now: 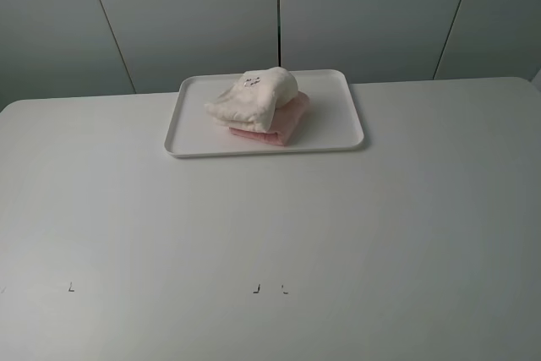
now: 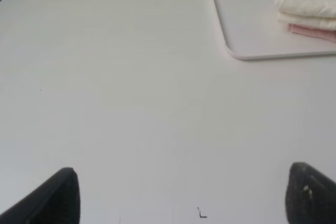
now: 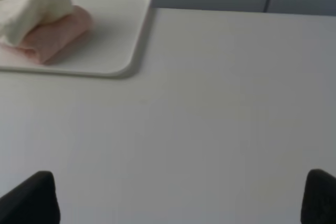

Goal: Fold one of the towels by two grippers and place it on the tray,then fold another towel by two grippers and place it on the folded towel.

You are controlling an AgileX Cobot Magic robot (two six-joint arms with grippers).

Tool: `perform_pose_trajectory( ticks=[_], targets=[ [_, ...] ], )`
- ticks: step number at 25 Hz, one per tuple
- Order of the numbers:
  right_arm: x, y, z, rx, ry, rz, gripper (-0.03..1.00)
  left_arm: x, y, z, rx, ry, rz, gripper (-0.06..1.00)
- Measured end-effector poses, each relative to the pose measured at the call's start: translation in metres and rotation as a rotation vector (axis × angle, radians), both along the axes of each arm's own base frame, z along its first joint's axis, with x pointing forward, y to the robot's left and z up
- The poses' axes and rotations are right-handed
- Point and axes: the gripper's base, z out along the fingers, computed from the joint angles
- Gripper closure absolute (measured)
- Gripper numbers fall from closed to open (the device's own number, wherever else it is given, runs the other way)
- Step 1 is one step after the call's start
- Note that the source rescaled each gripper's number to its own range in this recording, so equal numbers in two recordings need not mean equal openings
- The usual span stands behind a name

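Two folded towels, cream towel (image 1: 254,95) half-hiding pink towel (image 1: 281,122), left end effector (image 2: 181,195) and right end effector (image 3: 181,198) spread apart

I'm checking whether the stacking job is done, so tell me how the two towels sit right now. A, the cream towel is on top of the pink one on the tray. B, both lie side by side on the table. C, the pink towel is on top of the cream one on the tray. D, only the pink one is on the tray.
A: the folded cream towel lies on the folded pink towel, both inside the white tray.
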Motion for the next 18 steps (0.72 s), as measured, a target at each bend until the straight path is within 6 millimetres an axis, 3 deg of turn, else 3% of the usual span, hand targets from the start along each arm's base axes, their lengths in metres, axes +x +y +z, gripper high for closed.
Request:
perform_pose_trajectory(
  ticks=[6,18],
  targets=[
    [-0.0005,0.0027,0.0000,0.018,0.001,-0.128,-0.03,-0.0003,-0.0004,-0.0002,0.000,0.001,0.046,-0.06],
    [-0.0005,0.0031,0.0000,0.022,0.001,-0.130,-0.03,-0.0006,-0.0017,-0.0003,0.007,0.001,0.053,-0.06]
  ],
)
